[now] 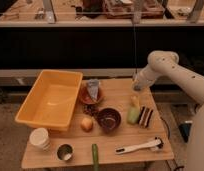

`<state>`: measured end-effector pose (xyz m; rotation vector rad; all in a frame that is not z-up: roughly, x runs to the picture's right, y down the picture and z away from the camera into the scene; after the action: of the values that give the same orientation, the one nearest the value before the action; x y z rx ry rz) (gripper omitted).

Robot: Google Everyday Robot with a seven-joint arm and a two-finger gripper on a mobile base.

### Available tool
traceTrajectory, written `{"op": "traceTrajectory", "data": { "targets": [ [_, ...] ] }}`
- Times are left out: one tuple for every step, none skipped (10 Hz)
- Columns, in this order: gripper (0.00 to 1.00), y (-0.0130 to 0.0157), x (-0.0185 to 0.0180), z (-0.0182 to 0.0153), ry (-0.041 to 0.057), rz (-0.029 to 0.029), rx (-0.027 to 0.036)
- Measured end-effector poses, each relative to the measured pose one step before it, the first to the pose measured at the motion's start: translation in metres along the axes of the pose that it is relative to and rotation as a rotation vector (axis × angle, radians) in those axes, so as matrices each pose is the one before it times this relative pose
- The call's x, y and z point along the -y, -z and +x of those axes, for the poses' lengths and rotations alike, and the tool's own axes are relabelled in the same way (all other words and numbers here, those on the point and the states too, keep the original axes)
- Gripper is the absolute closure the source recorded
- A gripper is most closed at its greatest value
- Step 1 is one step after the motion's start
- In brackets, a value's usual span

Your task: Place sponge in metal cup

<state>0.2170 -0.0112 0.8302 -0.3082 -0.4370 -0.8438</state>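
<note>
The claw hangs pressed together above the tabletop's back right edge. The sponge leans in a small dish. The metal cup stands by the front edge, well apart.

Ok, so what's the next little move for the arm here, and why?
Probably carry the gripper across toward the sponge. The gripper is shut, seems to hold nothing, and hangs near the far edge of the table, apart from the sponge, which sits on the brown dish. The metal cup at the near edge has no sponge in it.
</note>
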Motion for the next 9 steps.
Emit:
{"op": "traceTrajectory", "data": {
  "targets": [
    [1.0,-0.00088,0.00473,-0.00195,0.00551,0.00415,0.00313],
    [1.0,0.00009,-0.00048,0.00013,-0.00085,-0.00002,0.00004],
    [1.0,0.00049,-0.0013,0.00082,-0.00159,-0.00105,-0.00154],
    [1.0,0.00038,-0.00143,0.00052,-0.0019,-0.00042,-0.00082],
    [1.0,-0.00032,0.00085,-0.00055,0.00136,0.00072,0.00085],
    [1.0,-0.00067,0.00289,-0.00286,0.01046,0.00572,0.00376],
    [1.0,0.00259,0.0049,-0.00798,0.03612,0.01733,0.00575],
    [1.0,0.00382,0.00479,-0.0146,0.05284,0.01526,0.00579],
    [1.0,0.0029,0.00578,-0.01471,0.04212,0.01318,0.00454]
  ]
}}
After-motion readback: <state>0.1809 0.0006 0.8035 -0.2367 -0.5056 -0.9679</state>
